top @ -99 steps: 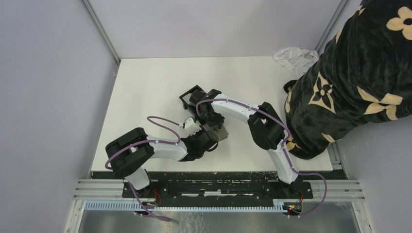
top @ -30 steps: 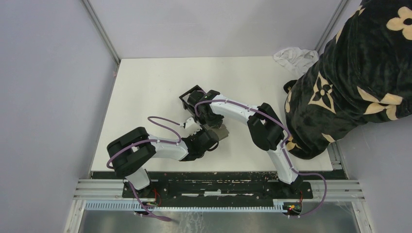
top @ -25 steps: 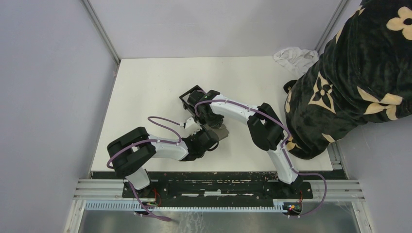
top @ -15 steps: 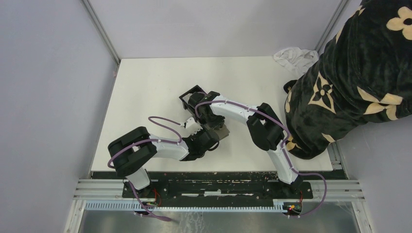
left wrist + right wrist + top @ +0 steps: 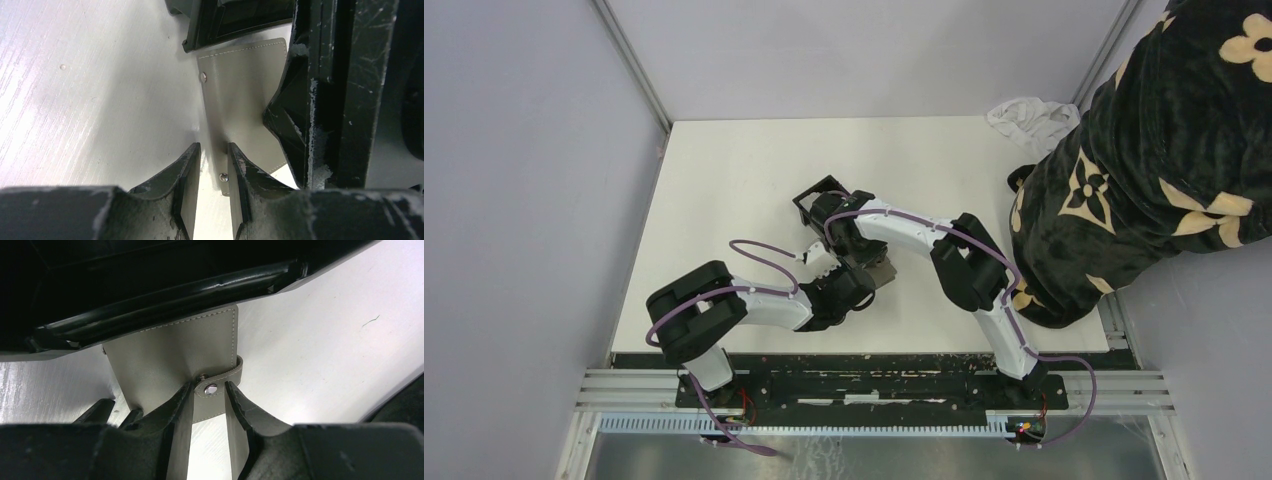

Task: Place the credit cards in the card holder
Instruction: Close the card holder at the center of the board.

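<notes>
The right fingers (image 5: pixel 175 415), part open, stand either side of the snap tab (image 5: pixel 212 390) of the grey card (image 5: pixel 170 350) holder, whose far edge meets the black box (image 5: pixel 165 295) at its near wall. The left fingers (image 5: pixel 187 190) sit at the card holder's end farthest from the box, narrowly parted; whether they grip I cannot tell. The card holder's long axis points at the box. The right arm is nearer it, stretched low over the bench (image 5: pixel 724 180), and likely leads.

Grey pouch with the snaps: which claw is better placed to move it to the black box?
Right, probably. The right claw is parted over the snap strap of the grey pouch, right beside the black box. The left claw sits at the pouch's edge farther from the box.
</notes>
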Motion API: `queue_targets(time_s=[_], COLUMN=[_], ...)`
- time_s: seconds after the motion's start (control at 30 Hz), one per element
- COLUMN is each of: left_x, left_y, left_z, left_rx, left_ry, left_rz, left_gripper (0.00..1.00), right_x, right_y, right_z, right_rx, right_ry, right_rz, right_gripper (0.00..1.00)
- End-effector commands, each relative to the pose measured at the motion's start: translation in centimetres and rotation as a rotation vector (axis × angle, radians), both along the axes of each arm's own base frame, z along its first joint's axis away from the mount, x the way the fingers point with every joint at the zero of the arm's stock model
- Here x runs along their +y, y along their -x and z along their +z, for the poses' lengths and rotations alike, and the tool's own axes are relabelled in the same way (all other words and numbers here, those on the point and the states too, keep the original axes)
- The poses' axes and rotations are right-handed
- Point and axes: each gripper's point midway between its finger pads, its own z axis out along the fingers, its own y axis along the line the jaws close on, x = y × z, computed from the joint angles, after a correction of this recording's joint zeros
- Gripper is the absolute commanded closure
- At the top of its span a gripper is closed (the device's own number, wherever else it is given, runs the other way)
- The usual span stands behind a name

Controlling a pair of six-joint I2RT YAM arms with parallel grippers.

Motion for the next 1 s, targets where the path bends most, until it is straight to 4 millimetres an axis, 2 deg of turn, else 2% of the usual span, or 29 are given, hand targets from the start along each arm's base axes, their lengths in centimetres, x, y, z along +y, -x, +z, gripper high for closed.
queue_targets(time_s=[0.0,0.47,0.7,0.97], left_x=[3.0,3.0,3.0,2.7], left_y=[2.6,2.5,2.4,2.3], left_z=[-4.4,-4.2,-4.2,-4.2], left_rx=[0.127,0.122,0.121,0.122], left_ry=[-0.193,-0.196,-0.201,-0.209], left_rz=[-0.071,-0.072,-0.073,-0.082], left_gripper=[0.65,0.65,0.65,0.65], right_x=[-0.5,-0.2,0.1,0.8], right_y=[-0.4,-0.3,-0.8,-1.1], right_z=[1.3,1.4,2.4,3.0], right_rx=[-0.05,-0.057,-0.084,-0.092], right_ry=[0.021,0.023,0.008,-0.014], right_rz=[0.015,0.037,0.04,0.045], right_gripper=[0.64,0.69,0.76,0.8])
